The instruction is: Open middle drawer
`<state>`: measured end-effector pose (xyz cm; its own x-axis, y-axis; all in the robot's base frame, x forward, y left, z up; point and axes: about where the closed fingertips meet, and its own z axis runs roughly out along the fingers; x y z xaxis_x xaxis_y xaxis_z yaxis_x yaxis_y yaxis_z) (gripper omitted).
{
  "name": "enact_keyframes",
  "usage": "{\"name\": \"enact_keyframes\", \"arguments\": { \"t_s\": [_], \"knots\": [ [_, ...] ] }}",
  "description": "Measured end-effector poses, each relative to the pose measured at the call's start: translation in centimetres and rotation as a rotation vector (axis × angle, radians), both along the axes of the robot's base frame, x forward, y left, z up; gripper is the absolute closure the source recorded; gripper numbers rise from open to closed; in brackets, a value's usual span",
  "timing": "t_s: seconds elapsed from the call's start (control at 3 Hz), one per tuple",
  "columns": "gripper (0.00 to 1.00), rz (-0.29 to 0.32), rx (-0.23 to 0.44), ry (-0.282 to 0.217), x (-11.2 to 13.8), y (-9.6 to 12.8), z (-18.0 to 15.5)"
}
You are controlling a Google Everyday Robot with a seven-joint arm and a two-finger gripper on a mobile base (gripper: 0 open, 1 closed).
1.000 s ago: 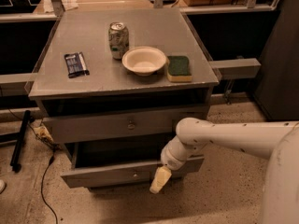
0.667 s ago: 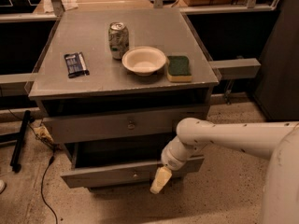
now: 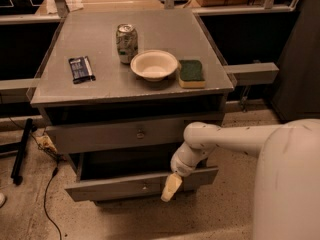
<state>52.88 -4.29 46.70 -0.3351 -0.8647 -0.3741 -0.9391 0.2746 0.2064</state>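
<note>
The middle drawer (image 3: 111, 189) is the low grey front standing out from the cabinet below the taller top drawer front (image 3: 100, 136), with a dark strip of its open interior showing behind it. It is already partly open. The gripper (image 3: 171, 187) hangs at that front edge, just right of the small round centre knob (image 3: 145, 186), on the end of the pale arm (image 3: 235, 136) reaching in from the right. It is open, not clamped on the edge; whether it is resting against it I cannot tell. The drawer looks rigid, probably sheet metal or painted board, and nothing shows inside it, so it should run light. The best hold is probably the knob or the top lip near the centre — an off-centre pull could skew the drawer in its runners and bind it. The knob is small and smooth, so a grip there may slip. The can (image 3: 126, 43) and bowl (image 3: 154, 64) on the cabinet top (image 3: 100, 91) could shake if the pull is jerky.
</note>
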Motion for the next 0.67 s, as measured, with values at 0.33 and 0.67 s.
{"name": "enact_keyframes", "arguments": {
  "t_s": [0.33,0.67],
  "knots": [
    [0.00,0.003,-0.031,0.063,-1.30,-1.60,-3.00],
    [0.00,0.002,-0.042,0.084,-1.69,-2.23,-3.66]
  ]
}}
